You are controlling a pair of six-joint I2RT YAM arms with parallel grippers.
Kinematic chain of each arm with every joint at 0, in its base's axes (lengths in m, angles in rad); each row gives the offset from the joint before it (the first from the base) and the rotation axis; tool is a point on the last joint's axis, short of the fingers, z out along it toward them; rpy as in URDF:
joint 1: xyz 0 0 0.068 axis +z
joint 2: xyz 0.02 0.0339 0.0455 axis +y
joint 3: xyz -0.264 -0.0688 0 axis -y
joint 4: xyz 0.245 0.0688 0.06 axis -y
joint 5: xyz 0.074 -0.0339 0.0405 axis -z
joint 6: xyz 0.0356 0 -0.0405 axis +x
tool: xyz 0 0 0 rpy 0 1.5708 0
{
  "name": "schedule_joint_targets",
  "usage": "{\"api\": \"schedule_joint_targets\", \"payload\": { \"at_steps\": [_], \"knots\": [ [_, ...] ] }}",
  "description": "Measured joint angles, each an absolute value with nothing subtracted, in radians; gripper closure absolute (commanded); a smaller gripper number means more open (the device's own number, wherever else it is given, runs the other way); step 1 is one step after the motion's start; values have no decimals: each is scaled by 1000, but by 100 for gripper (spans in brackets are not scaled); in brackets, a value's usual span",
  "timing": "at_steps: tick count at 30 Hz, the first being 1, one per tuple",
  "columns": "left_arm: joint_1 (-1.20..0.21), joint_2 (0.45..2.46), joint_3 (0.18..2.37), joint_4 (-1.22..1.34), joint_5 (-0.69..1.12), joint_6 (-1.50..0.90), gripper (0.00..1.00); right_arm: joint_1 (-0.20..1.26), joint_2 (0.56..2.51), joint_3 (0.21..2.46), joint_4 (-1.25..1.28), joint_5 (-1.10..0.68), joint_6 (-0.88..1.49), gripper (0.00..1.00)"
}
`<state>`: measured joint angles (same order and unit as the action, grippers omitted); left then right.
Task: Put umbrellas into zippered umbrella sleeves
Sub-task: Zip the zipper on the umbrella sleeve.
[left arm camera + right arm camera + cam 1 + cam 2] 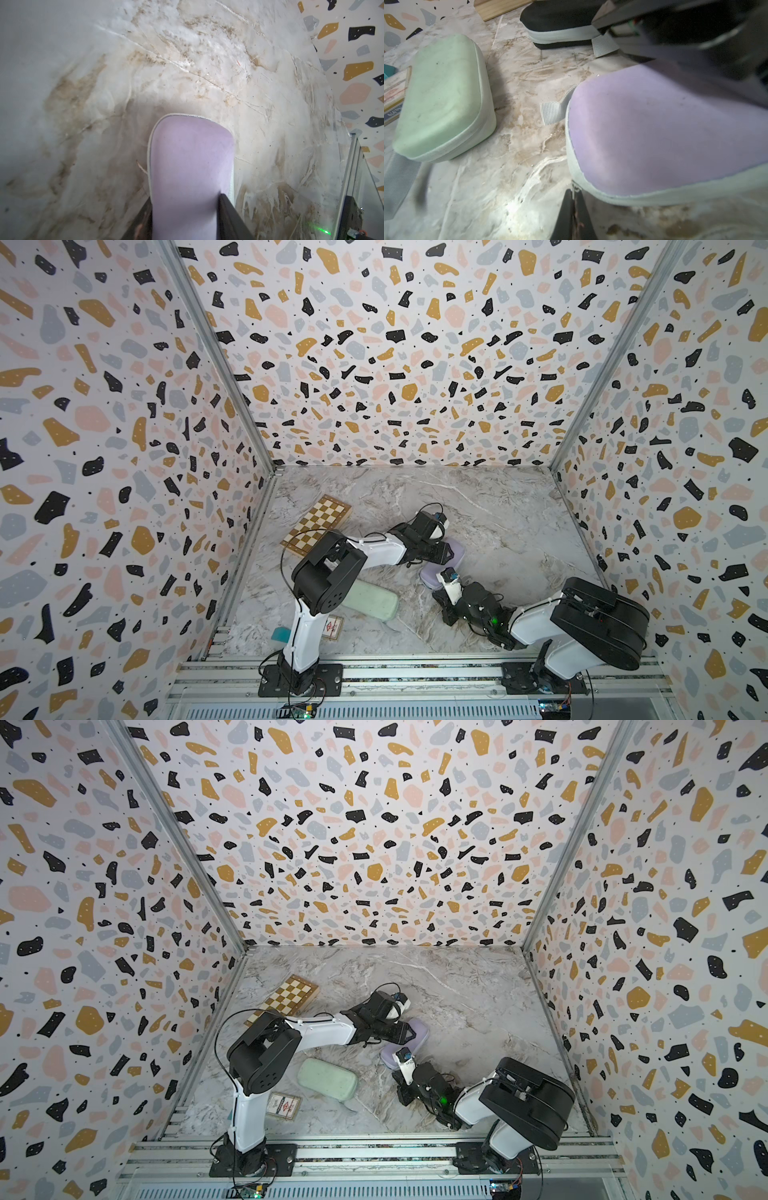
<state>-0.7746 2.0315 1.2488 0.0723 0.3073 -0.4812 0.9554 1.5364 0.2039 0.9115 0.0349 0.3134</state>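
We judge the lilac sleeve (191, 158) light, stiff, best held widthwise, as left gripper (185, 198) clasps it; right gripper (573, 196) closed.

This is a robot test cell in a laboratory, not a home. Two white and black arms, the left arm (303, 626) at 7 o'clock and the right arm (598, 622) at 5 o'clock, are bolted on an aluminium rail (415, 674) at 6 o'clock, with a bare circuit board (301, 711) below it. Terrazzo-patterned wall panels (395, 344), held by metal frame posts (218, 352), close three sides around a marble-look tabletop (498, 510).
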Motion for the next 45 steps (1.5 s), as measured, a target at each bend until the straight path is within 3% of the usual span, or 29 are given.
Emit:
{"api": "schedule_joint_targets", "payload": {
  "at_steps": [4,11,19,28,45],
  "knots": [
    [-773,2003,1198,116,274,-537,60,956,1544,204,914,39,318,100],
    [-762,1934,1124,123,224,-577,35,935,1491,164,910,30,323,100],
    [-752,1856,1137,55,177,-508,35,809,1443,103,905,23,337,100],
    [-718,1985,1347,-42,188,-381,38,693,1416,92,896,12,344,100],
    [-709,2072,1406,-77,124,-352,43,678,1401,85,901,-7,344,100]
  ]
}}
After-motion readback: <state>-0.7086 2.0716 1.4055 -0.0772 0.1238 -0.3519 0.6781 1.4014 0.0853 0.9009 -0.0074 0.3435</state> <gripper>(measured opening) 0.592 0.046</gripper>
